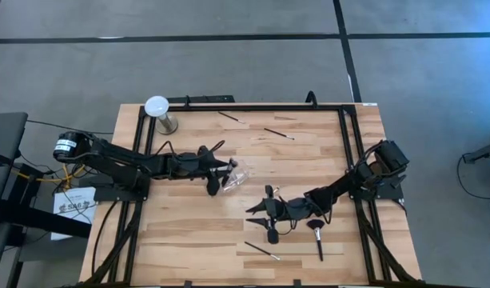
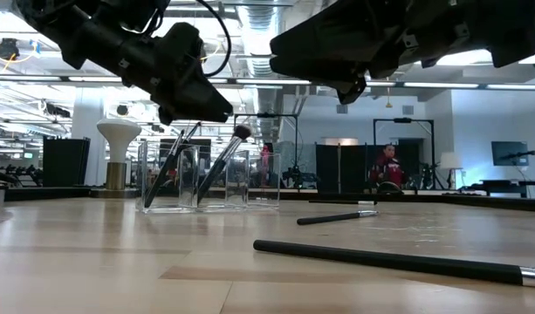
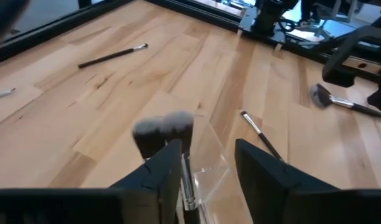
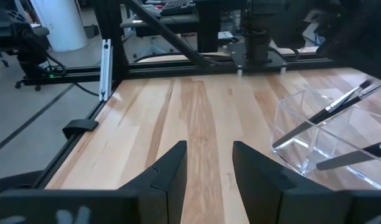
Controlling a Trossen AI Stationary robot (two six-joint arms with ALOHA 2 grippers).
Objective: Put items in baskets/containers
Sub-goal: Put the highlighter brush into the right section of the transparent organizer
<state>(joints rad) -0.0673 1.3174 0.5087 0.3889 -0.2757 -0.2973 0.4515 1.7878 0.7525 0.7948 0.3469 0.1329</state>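
High view, clear cup: mid-tabletop, left pincer over it.
High view, right pincer: near the cup, toward the front edge, over bare wood.
High view, fan brush: loose, well apart from the cup, beside the right arm.
Low view, cup: upright, brushes leaning inside; white-domed stand behind it.
Left wrist view, left pincer: fingers spread, above the cup; a brush stands by one finger.
Right wrist view, right pincer: spread, nothing between; cup just beside.
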